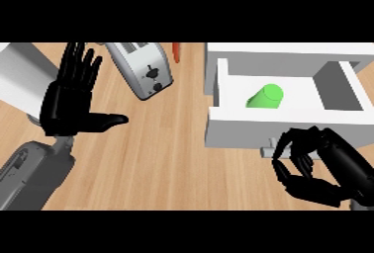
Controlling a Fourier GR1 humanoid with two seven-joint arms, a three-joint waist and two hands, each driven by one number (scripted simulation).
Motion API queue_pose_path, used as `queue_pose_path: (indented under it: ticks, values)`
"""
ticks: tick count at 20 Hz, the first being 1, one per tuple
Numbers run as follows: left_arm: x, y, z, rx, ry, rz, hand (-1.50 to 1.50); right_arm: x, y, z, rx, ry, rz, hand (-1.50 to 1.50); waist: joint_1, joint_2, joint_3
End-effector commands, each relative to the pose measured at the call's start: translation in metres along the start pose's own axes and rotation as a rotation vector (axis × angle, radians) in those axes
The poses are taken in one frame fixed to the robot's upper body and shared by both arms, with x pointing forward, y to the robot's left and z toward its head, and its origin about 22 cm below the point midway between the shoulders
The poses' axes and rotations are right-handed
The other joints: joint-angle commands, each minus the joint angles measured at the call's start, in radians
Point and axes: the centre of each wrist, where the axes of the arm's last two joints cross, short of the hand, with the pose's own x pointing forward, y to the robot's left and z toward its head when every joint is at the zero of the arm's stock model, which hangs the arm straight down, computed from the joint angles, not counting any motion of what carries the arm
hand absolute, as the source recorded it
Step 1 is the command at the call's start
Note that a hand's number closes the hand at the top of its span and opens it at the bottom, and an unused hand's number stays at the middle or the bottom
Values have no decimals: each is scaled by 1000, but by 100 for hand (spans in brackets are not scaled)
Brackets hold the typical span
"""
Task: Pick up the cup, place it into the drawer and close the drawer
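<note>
A green cup (265,97) lies on its side inside the open white drawer (241,129) at the upper right. My right hand (315,166) sits just in front of the drawer's front panel, fingers curled near the grey handle (272,147), holding nothing that I can see. At the left my left hand (70,104) rests open, fingers up and thumb out to the right, away from the drawer.
A silver toaster (143,67) lies tilted at the top centre on the wooden counter (161,158). An orange object (176,52) pokes in beside it. A white block (18,69) fills the top left corner.
</note>
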Motion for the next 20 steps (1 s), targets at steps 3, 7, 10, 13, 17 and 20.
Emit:
queue_pose_path:
  ticks: [3, 7, 10, 13, 17, 20]
  values:
    - [15, 42, 24, 2, -18, 6, -150, -21, 42, -14, 82, 6, 224, 150, -7, 2, 0]
    - [-4, 45, 51, 30, -22, 2, -150, -64, 53, -32, 98, 51, 228, 150, -17, 4, 1]
    - [5, 70, 55, 15, -11, -8, -150, -65, 78, -64, 106, 102, 263, -150, -13, 5, 0]
    - [-7, 73, 65, 23, 6, -13, -150, -83, 77, -83, 161, 128, 328, -150, -8, 7, 0]
    - [25, 87, 66, 38, -5, -4, -150, -98, 82, -89, 189, 161, 331, -150, -15, 3, 1]
    - [17, 104, 81, 26, -19, 17, -150, -118, 68, -104, 183, 163, 302, -150, -10, 5, 1]
